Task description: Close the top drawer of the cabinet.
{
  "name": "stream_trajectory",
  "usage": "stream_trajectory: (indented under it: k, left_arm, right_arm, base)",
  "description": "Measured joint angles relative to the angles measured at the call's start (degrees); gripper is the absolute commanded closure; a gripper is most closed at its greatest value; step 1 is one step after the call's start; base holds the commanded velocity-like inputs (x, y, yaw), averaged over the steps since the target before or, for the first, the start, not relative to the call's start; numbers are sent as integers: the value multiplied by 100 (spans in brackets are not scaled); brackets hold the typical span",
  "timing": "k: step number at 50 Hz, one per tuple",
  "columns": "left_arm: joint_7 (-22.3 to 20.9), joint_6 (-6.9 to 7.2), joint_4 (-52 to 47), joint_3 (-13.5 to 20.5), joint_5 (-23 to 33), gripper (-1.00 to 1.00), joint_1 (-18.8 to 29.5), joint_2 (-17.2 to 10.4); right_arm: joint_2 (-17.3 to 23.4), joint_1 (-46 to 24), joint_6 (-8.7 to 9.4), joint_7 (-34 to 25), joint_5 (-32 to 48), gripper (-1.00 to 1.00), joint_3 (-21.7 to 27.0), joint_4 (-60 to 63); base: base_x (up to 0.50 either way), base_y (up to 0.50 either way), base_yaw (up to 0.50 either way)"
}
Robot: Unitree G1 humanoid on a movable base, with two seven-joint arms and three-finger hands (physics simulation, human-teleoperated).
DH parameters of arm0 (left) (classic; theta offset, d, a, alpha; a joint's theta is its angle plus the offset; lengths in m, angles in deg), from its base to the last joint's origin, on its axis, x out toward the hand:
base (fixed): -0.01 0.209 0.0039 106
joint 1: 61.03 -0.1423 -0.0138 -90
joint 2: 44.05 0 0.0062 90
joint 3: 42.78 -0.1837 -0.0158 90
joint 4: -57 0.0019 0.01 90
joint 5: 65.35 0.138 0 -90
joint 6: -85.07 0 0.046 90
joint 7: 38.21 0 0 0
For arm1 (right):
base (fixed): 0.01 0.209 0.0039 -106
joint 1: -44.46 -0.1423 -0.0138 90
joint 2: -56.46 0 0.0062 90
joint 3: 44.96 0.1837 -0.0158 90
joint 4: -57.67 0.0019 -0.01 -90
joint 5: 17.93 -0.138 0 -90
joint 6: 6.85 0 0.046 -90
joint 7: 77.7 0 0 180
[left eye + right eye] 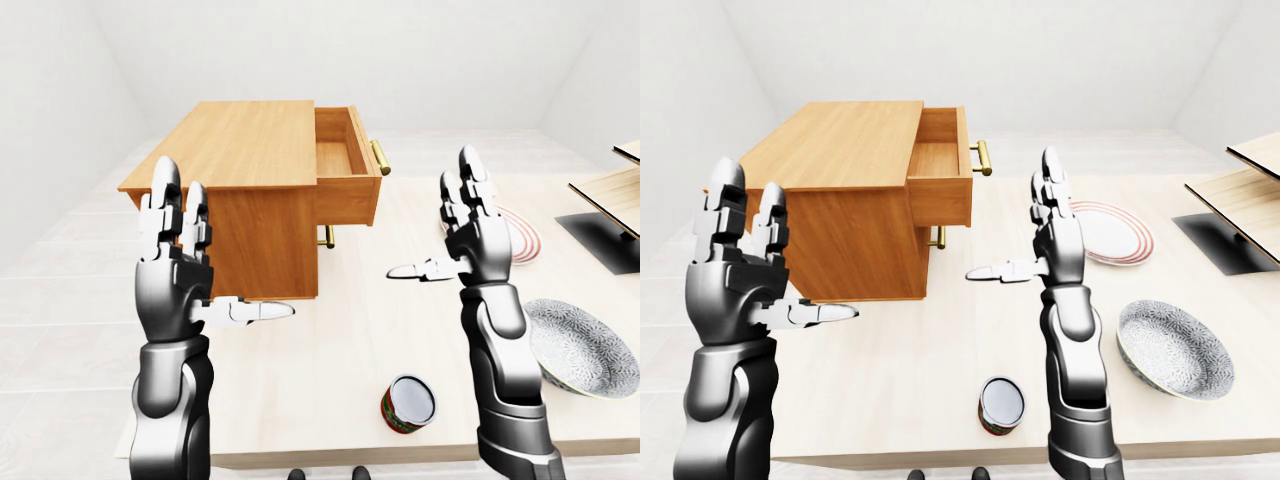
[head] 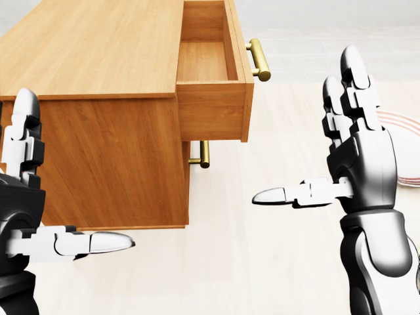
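Nearest to me, at the bottom of the right-eye view, a can [image 1: 1001,404] stands upright on the pale table [image 1: 940,350], close to its near edge and just left of my right forearm. A patterned grey bowl [image 1: 1175,348] sits on the table at the lower right of that view.

My left hand [image 1: 183,268] is raised at the left of the left-eye view, fingers spread straight up and thumb pointing right, holding nothing. It stands near the cabinet's near side panel, though I cannot tell whether it touches it. My right hand [image 2: 348,164] is up at the right of the head view, also wide open and empty, fingers upright and thumb pointing left toward the cabinet, well apart from it.

Beyond my right hand, a white plate with red rings [image 1: 1108,231] lies flat on the table at the right of centre.

The wooden cabinet [image 2: 98,79] fills the upper left of the head view. Its top drawer [image 2: 213,72] is pulled well out to the right and looks empty inside. A brass handle [image 2: 260,60] is on the drawer's face, and a second brass handle [image 2: 203,155] shows below it on the lower drawer, which is shut.

At the right edge of the left-eye view, wooden shelves on a dark base [image 1: 610,215] stand farther off.
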Motion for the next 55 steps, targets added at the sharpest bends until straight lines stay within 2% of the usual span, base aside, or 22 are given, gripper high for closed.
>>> stream_trajectory:
  k: [30, 55]
  left_arm:
    - [18, 0, -112, -7, -11, -100, 10, 1]
    - [16, 0, -156, 12, -32, -100, -14, 2]
  right_arm:
    - [28, -238, 0, 58, 56, -100, -70, -238]
    - [40, -804, 0, 19, -33, -100, -122, -1765]
  base:
    - [0, 0, 0]
    - [0, 0, 0]
